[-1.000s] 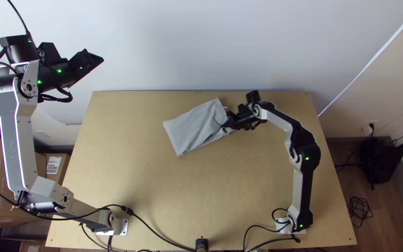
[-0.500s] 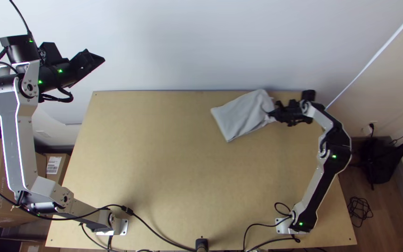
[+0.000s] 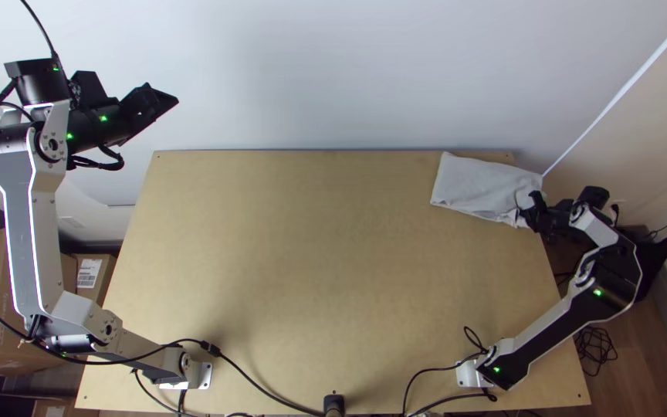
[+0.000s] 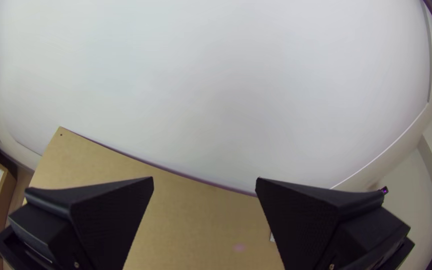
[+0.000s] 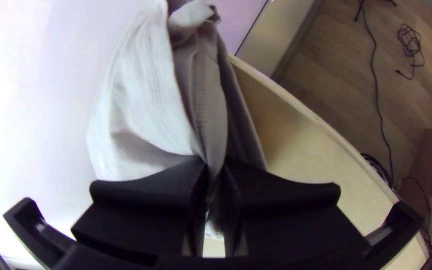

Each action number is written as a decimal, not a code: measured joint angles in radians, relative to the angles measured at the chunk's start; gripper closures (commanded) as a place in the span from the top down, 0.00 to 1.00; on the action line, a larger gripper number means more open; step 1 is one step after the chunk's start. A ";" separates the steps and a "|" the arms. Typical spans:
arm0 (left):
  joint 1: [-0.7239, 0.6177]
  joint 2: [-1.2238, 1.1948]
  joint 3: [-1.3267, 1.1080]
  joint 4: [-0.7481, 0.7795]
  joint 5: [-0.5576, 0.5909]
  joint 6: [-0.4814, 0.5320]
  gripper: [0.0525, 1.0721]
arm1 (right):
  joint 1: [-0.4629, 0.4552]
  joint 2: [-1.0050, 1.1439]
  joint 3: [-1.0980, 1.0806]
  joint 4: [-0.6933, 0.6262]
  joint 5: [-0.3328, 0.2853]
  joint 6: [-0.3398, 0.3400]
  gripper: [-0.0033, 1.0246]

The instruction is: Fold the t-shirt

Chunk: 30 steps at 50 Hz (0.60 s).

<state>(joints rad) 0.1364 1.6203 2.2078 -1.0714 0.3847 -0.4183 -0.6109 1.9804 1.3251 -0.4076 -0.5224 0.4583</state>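
Note:
Off the table's far right corner, my right gripper (image 3: 530, 212) is shut on one end of the light grey t-shirt (image 3: 476, 185), which lies as a folded bundle over that corner. In the right wrist view my right gripper (image 5: 216, 172) pinches gathered layers of the t-shirt (image 5: 141, 105) between its fingers. My left gripper (image 3: 165, 103) is up beyond the table's far left corner, well away from the cloth. In the left wrist view my left gripper (image 4: 205, 185) is open, with nothing between its fingers.
The light wooden table (image 3: 310, 270) stands against a pale wall. Cardboard boxes (image 3: 90, 278) are on the floor at its left. Dark cables (image 3: 418, 386) run along the near edge, and coiled cable (image 3: 596, 347) lies on the floor at the right.
The right gripper has carried the t-shirt from the table's middle to the far right corner, and the cloth has turned somewhat. The left arm has barely shifted.

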 measured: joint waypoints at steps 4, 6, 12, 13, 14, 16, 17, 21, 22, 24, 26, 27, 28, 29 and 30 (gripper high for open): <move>0.000 0.000 -0.010 0.000 0.000 0.000 0.96 | -0.003 -0.078 -0.085 0.000 0.016 -0.008 0.03; 0.000 0.000 -0.013 0.000 0.000 0.000 0.96 | -0.003 -0.119 -0.123 0.001 0.018 -0.015 0.03; 0.000 -0.002 -0.013 0.000 0.000 0.000 0.96 | 0.014 -0.219 -0.197 0.000 0.020 -0.022 0.03; 0.000 -0.003 -0.013 -0.001 0.000 0.000 0.96 | 0.019 -0.230 -0.204 0.000 0.022 -0.022 0.03; 0.000 -0.004 -0.013 0.000 0.000 0.000 0.96 | 0.024 -0.239 -0.208 0.000 0.024 -0.022 0.03; 0.000 -0.006 -0.013 -0.001 0.001 0.000 0.96 | 0.036 -0.252 -0.214 0.000 0.028 -0.022 0.08; 0.000 -0.007 -0.014 -0.001 0.002 0.000 0.96 | 0.042 -0.258 -0.215 -0.001 0.031 -0.023 0.18; 0.000 -0.014 -0.014 -0.001 0.005 0.000 0.96 | 0.054 -0.267 -0.217 -0.001 0.042 -0.026 0.81; 0.000 -0.016 -0.014 -0.001 0.005 0.000 0.96 | 0.054 -0.268 -0.217 -0.002 0.045 -0.026 0.89; 0.000 -0.021 -0.015 -0.002 0.005 0.000 0.96 | 0.050 -0.268 -0.217 -0.009 0.057 -0.038 0.91; 0.000 -0.026 -0.016 -0.002 0.005 0.000 0.96 | 0.038 -0.268 -0.217 -0.025 0.078 -0.049 0.95; 0.000 -0.028 -0.017 -0.002 0.006 0.000 0.96 | 0.032 -0.268 -0.217 -0.035 0.092 -0.055 0.96; 0.000 -0.032 -0.019 -0.002 0.007 0.000 0.96 | 0.023 -0.268 -0.217 -0.043 0.103 -0.062 0.96; 0.000 -0.035 -0.021 -0.003 0.008 0.000 0.96 | 0.012 -0.268 -0.216 -0.054 0.114 -0.070 0.96; 0.000 -0.038 -0.023 -0.004 0.008 0.000 0.96 | 0.000 -0.268 -0.216 -0.062 0.125 -0.077 0.96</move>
<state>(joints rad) 0.1368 1.5822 2.1853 -1.0752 0.3923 -0.4183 -0.6106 1.7126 1.1091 -0.4694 -0.3977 0.3817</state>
